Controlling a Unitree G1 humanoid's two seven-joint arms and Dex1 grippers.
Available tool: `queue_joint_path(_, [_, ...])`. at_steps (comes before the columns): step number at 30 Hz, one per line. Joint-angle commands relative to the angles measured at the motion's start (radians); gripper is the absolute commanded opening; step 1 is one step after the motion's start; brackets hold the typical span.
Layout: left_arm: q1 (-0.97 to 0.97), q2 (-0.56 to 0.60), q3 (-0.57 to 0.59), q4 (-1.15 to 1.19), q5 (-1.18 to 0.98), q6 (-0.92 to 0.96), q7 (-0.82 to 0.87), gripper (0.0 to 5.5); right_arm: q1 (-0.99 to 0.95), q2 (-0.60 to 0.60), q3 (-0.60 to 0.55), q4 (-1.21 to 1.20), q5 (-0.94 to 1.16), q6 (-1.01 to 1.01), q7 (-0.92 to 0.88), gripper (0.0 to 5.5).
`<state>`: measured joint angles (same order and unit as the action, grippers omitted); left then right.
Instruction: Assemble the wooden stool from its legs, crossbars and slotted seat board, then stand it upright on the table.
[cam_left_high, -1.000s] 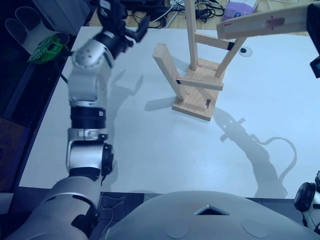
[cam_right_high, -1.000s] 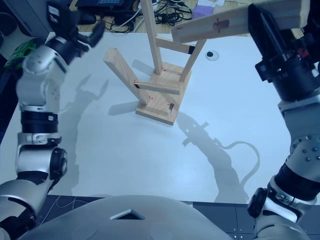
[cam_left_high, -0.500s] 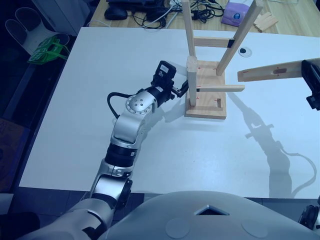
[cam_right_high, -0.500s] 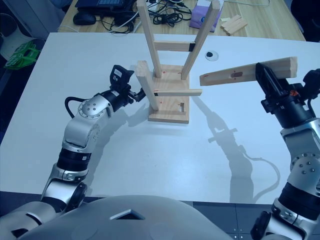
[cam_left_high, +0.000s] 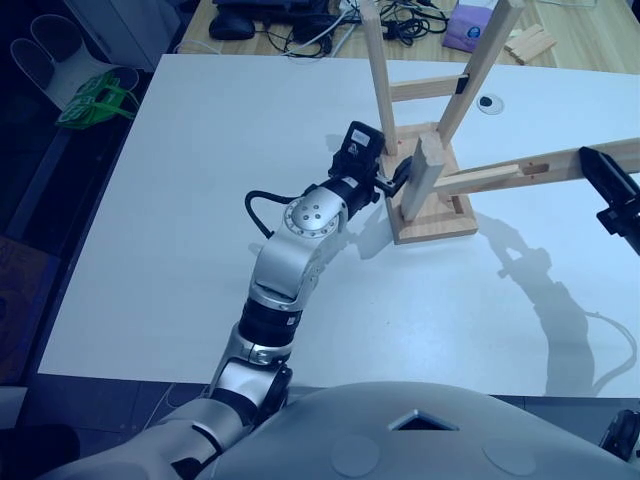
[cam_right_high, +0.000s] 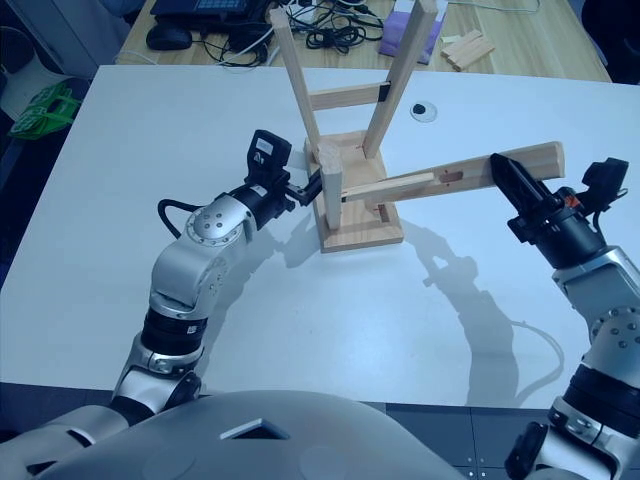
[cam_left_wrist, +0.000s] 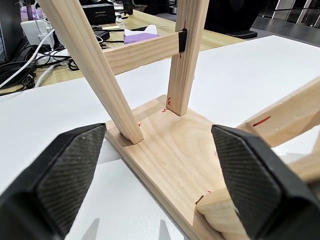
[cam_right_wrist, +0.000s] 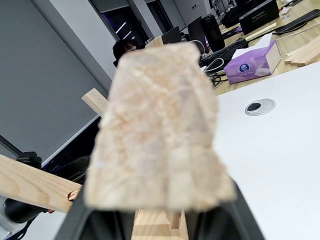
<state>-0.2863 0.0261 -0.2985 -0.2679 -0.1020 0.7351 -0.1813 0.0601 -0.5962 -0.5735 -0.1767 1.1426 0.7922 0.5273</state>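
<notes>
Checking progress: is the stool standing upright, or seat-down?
Seat-down: the seat board lies flat on the table, fitted legs pointing up; the right gripper holds a fourth leg.

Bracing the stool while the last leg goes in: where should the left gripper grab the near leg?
Probably low on the near leg, just above the seat board, coming from the robot's left: it stands nearly upright beside the open left gripper.

white bench (cam_left_high: 200, 200), wooden seat board (cam_right_high: 362, 232) lying flat on it right of centre, small round grommet (cam_left_high: 487, 101) upper right
</notes>
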Motion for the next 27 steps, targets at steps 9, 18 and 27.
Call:
queue_joint_path(9, [-0.017, -0.001, 0.074, -0.012, 0.028, 0.019, 0.061, 3.91, 0.016, -0.100, 0.013, 0.076, -0.094, 0.033, 0.061, 1.02])
queue_joint_path(18, [0.013, -0.027, 0.109, 0.003, 0.043, -0.035, 0.111, 3.91, -0.054, -0.171, 0.124, 0.070, -0.257, 0.094, -0.060, 1.02])
queue_joint_path(27, [0.040, -0.036, 0.119, 0.025, 0.048, -0.081, 0.130, 3.91, -0.106, -0.152, 0.077, -0.019, -0.157, 0.222, -0.171, 1.02])
